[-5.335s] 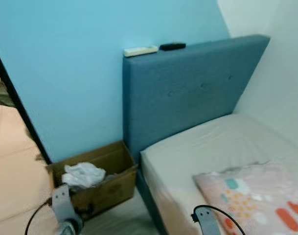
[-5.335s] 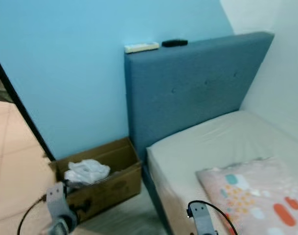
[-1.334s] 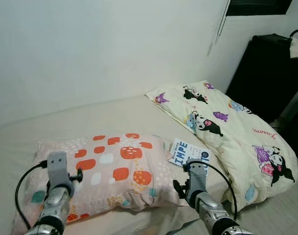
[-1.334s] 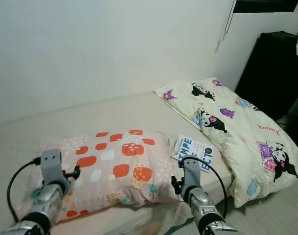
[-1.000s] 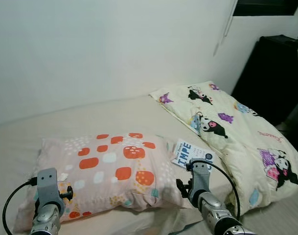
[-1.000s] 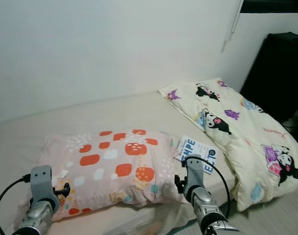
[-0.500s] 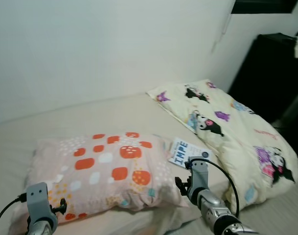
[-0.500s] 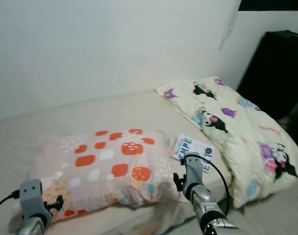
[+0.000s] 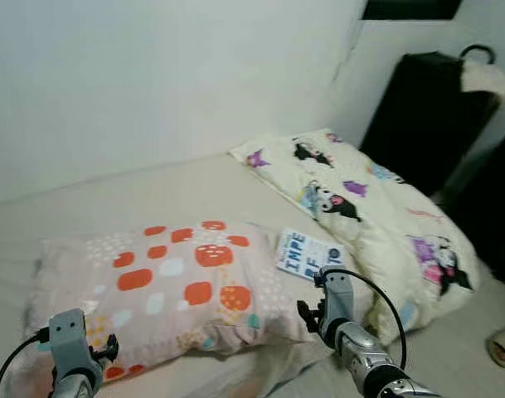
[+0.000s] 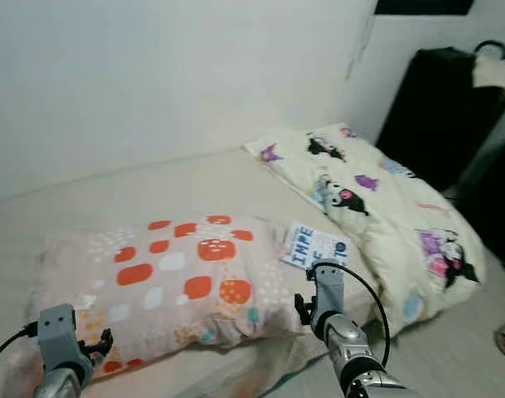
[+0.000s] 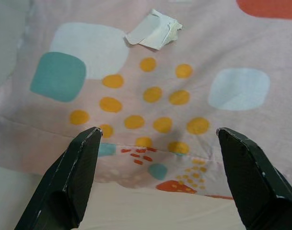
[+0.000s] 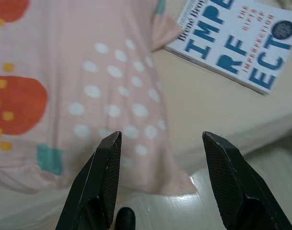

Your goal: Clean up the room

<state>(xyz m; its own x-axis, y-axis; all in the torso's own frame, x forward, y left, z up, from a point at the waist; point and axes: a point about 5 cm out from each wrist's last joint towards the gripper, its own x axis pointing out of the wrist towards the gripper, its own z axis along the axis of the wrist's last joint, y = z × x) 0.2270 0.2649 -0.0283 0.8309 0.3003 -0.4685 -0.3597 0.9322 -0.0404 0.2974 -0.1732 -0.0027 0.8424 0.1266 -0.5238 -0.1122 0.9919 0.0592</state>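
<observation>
Both arms hang low at the near edge of the beige mattress bed (image 9: 152,191), the left pincer (image 11: 157,143) and right pincer (image 12: 157,158) each with fingers apart and empty. Judged best: approach squarely, then grip one item by its edge. Counted: one pink spotted fabric pillow (image 9: 169,290), one white-and-blue paperback book (image 9: 306,254), one cream cartoon-print quilt (image 9: 376,207).
</observation>
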